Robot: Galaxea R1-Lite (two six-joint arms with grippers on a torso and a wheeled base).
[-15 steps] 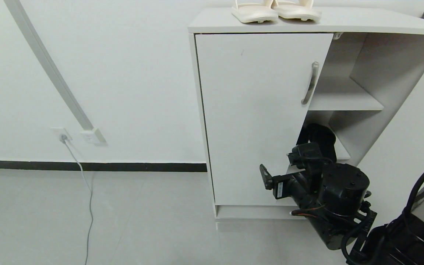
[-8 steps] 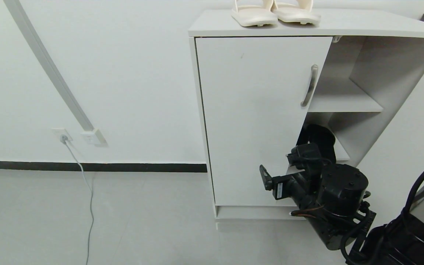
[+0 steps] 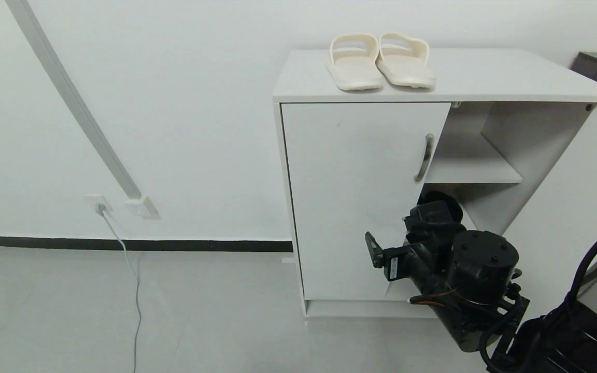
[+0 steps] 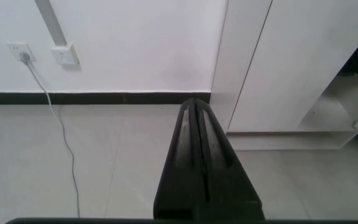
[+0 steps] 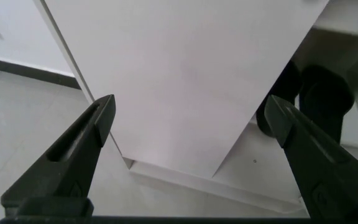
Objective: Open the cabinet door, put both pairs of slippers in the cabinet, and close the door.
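Right gripper (image 5: 190, 106) spread before cabinet door (image 3: 360, 197) at lower right, left gripper (image 4: 196, 109) pressed together (cream slippers (image 3: 381, 62) atop cabinet (image 3: 485, 72)).

Cream slippers (image 3: 381, 65) side by side atop the white cabinet (image 3: 485, 77) — black pair (image 5: 327, 93) inside, right door (image 3: 578, 217) open

We find the cabinet's (image 3: 485, 72) right half open, with room above its upper shelf (image 3: 469, 168). The shut left door (image 3: 355, 197) walls off the rest, directly before our right pincer (image 5: 190, 115), whose jaws are spread. Black slippers (image 5: 319, 93) sit low in the opening, and the swung-out door (image 3: 578, 207) bounds it on the right. A cable (image 3: 132, 280) crosses the floor (image 3: 200, 311) to the left.
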